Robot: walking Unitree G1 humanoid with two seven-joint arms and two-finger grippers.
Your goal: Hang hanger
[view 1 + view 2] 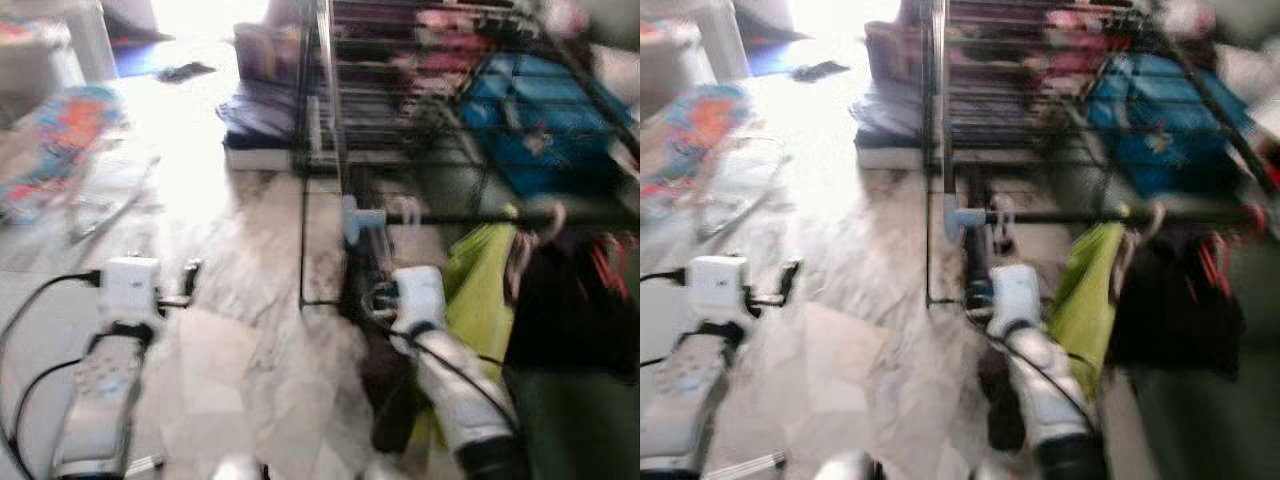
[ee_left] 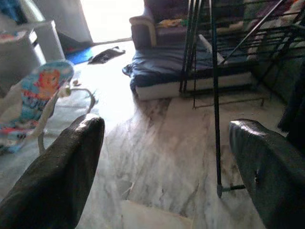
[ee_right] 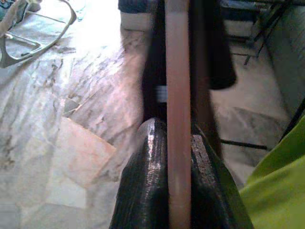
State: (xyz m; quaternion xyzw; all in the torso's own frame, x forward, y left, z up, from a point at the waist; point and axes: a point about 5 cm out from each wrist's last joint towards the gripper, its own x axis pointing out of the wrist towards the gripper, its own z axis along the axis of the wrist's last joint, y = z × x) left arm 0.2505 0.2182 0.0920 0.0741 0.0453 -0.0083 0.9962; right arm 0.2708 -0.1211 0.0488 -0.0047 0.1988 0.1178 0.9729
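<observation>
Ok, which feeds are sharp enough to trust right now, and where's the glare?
Both eye views are motion-blurred, with floor glare toward the doorway; left wrist view is sharp, doorway blown out; right wrist view shows the hanger smeared between the right end effector's fingers.

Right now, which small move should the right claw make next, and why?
Probably lift the right claw toward the rack's horizontal bar. Its fingers are shut on the wooden hanger, which sits below that bar beside the green garment.
</observation>
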